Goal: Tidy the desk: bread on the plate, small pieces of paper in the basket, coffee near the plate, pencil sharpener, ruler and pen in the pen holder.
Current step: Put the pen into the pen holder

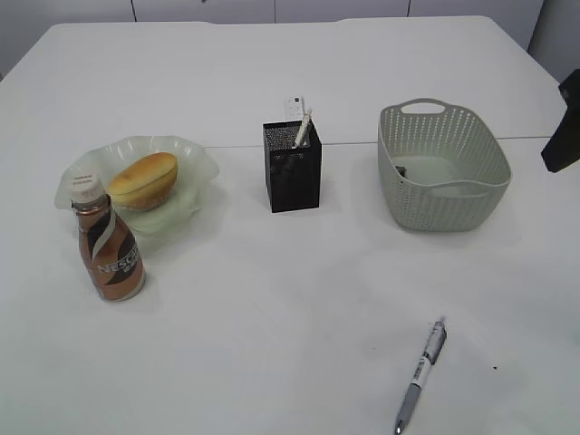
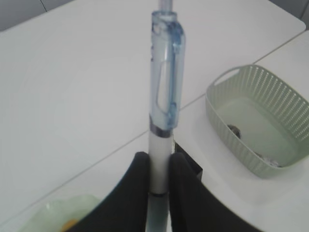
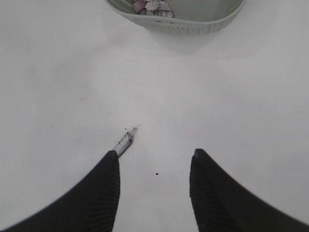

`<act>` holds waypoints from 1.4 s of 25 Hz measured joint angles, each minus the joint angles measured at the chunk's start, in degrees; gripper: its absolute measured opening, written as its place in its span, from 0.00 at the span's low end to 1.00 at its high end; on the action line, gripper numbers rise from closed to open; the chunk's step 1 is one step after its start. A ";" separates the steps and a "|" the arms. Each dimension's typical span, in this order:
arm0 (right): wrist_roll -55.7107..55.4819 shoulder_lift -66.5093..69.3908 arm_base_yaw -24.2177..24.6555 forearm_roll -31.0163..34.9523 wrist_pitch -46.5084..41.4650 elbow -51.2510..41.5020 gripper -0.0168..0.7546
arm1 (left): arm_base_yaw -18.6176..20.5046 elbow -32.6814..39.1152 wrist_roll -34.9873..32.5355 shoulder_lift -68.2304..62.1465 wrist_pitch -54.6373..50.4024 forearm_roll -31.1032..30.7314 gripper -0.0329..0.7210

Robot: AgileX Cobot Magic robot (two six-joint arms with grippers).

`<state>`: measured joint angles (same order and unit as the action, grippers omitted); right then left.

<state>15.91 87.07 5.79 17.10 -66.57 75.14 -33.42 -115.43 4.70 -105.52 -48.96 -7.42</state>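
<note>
The left gripper (image 2: 158,181) has its jaws clenched on a clear-blue pen (image 2: 165,96), held upright above the desk (image 1: 272,308). The right gripper (image 3: 154,169) hangs with jaws released over a second pen (image 1: 421,373) lying near the desk's front edge. Bread (image 1: 143,179) sits on the plate (image 1: 195,159) toward the left edge, coffee (image 1: 107,243) just beside it; the pen holder (image 1: 292,172) stands mid-desk, the basket (image 1: 471,195) toward the right edge.

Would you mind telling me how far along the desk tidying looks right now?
Done: the bread sits on the plate, the coffee stands beside it, and scraps lie in the basket. In hand: the left gripper is shut on a pen. Left: a second pen lies on the desk, under the open right gripper.
</note>
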 joint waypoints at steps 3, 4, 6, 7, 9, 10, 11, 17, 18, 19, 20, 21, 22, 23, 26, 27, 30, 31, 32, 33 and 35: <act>0.00 0.00 0.00 0.01 0.00 0.00 0.51 | 0.00 -0.01 -0.38 -0.55 4.90 -1.50 0.12; 0.00 0.00 0.00 0.01 0.10 0.00 0.51 | 0.09 -0.01 -0.38 -1.01 6.99 -1.79 0.12; 0.00 0.00 0.00 0.12 0.10 0.00 0.51 | 0.34 -0.01 -0.38 -2.60 10.82 -1.91 0.12; 0.00 0.00 0.00 0.12 0.21 0.00 0.51 | 0.50 -0.01 -0.49 -3.54 12.85 -1.91 0.12; -0.10 0.00 0.00 0.12 0.34 0.00 0.51 | 0.71 0.27 -0.49 -5.09 17.14 -1.62 0.12; -0.10 0.00 0.00 0.12 0.57 0.00 0.51 | 0.86 1.00 -0.49 -5.75 20.05 -1.45 0.12; -0.10 0.00 0.00 0.01 0.56 0.00 0.51 | 0.99 1.82 -0.49 -6.21 23.35 -0.63 0.12; -0.10 0.00 0.00 -0.79 0.76 0.00 0.51 | 1.26 15.32 -0.49 -6.78 48.24 3.00 0.12; -0.10 0.00 0.00 -1.23 0.76 0.00 0.51 | 1.26 17.60 -0.49 -6.78 52.48 3.72 0.12; -0.10 0.00 0.00 -1.59 0.79 0.00 0.51 | 1.26 20.26 -0.49 -6.78 55.76 4.56 0.12; -0.10 0.00 0.00 -1.97 0.79 0.00 0.51 | 1.26 22.75 -0.49 -6.78 59.34 5.27 0.12; -0.10 0.00 0.00 -2.09 0.90 0.00 0.51 | 1.26 24.69 -0.49 -6.81 62.48 6.37 0.12; -0.10 0.00 0.00 -2.13 1.01 0.00 0.51 | 1.26 26.70 -0.49 -6.92 64.79 7.42 0.12; -0.10 0.00 0.00 -2.23 1.27 0.00 0.51 | 1.26 28.32 -0.49 -7.09 67.22 7.94 0.12; -0.10 0.00 0.00 -2.23 1.99 0.00 0.51 | 1.26 29.95 -0.49 -8.78 72.18 8.80 0.12; -0.10 0.00 0.00 -2.23 1.99 0.00 0.51 | 1.26 29.95 -0.49 -9.68 73.51 8.80 0.12; -0.10 0.00 0.00 -2.35 2.11 0.00 0.51 | 1.26 30.08 -0.49 -12.80 76.70 8.80 0.12; -0.10 0.00 0.00 -2.35 2.11 0.00 0.51 | 1.26 30.11 -0.49 -13.73 77.10 8.88 0.12; -0.10 0.00 0.00 -2.35 2.11 0.00 0.51 | 1.26 30.11 -0.49 -14.67 77.21 8.88 0.12; -0.33 0.00 0.00 -2.35 2.11 0.00 0.51 | 1.26 30.11 -0.49 -15.41 77.21 8.88 0.12; -0.94 0.00 0.00 -2.35 2.01 0.00 0.51 | 1.26 30.11 -0.49 -16.31 77.47 8.88 0.12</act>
<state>14.97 87.07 5.79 14.75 -64.56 75.14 -32.16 -85.32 4.21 -121.83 28.51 1.46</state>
